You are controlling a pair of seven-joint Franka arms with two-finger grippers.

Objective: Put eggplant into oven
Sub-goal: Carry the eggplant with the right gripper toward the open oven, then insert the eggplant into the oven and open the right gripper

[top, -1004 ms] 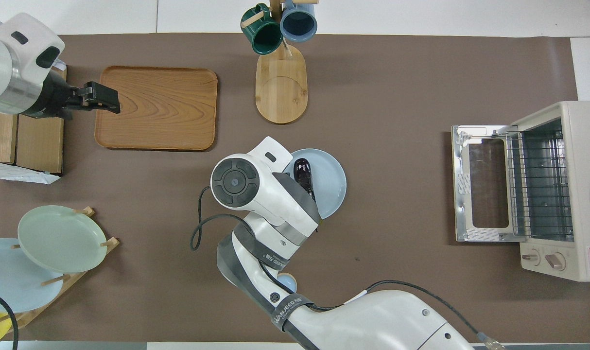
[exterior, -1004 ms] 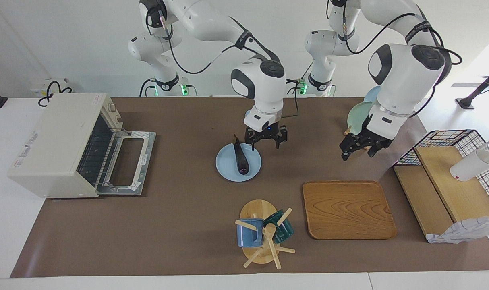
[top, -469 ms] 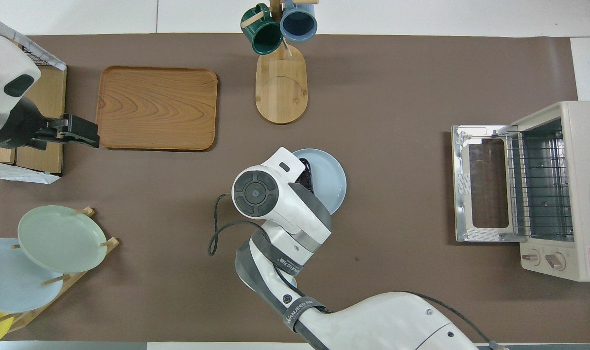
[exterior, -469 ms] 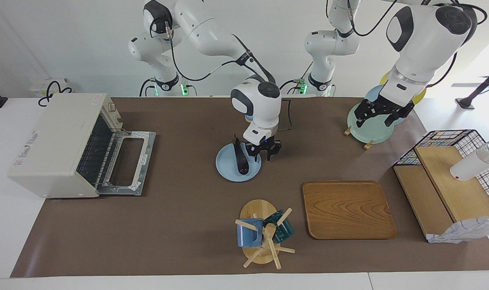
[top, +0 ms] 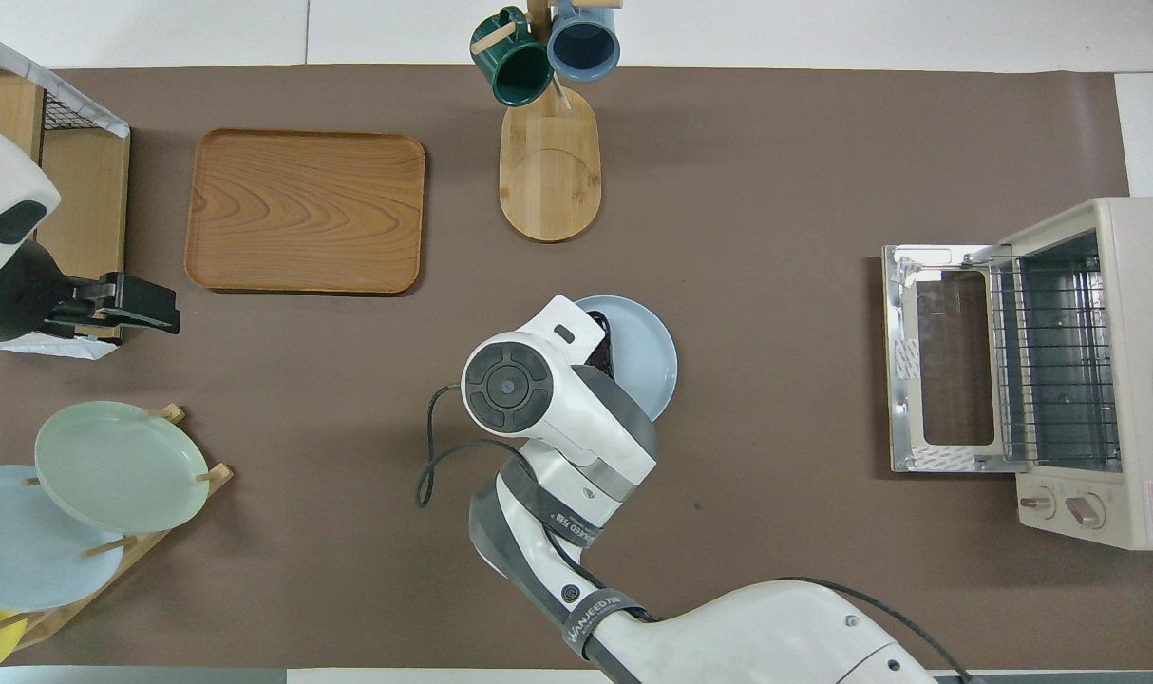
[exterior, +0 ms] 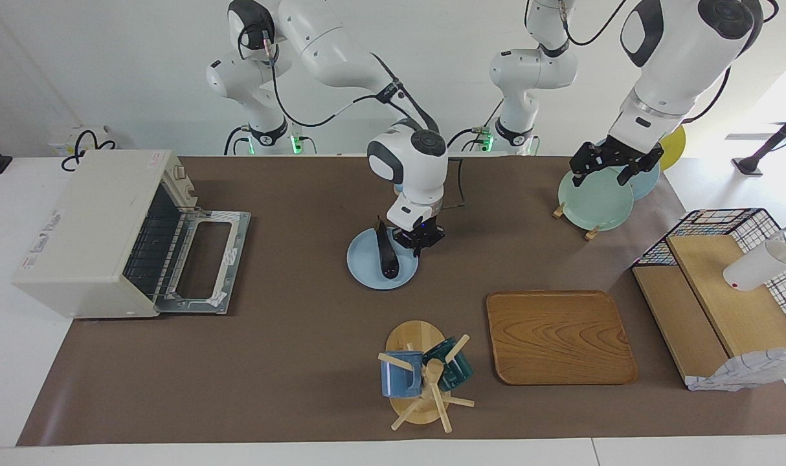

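- Facing view: the slim, glossy near-black eggplant (exterior: 386,254) lies on a round pale-blue plate (exterior: 367,268) mid-counter, toward the robots' edge; the right gripper (exterior: 419,238) is low at the plate's rim, jaws pressed together beside the eggplant.
- The left gripper (exterior: 614,166) hangs beside a pale-green plate (exterior: 590,200), jaws spread.
- Overhead view: the right arm's wrist hides most of the eggplant (top: 605,342); the boxy cream-white toaster oven (top: 1123,380) stands open at the right arm's end.

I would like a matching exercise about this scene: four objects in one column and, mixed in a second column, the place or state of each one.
Things:
1. eggplant
2. oven
3. blue mug
4. wooden tray

Places or states:
A. hangs on the wooden mug stand
B. lies on the light blue plate
C. flat on the mat, nothing on it
D. door folded down, rack showing

Pairs: 1-B, 2-D, 3-A, 4-C
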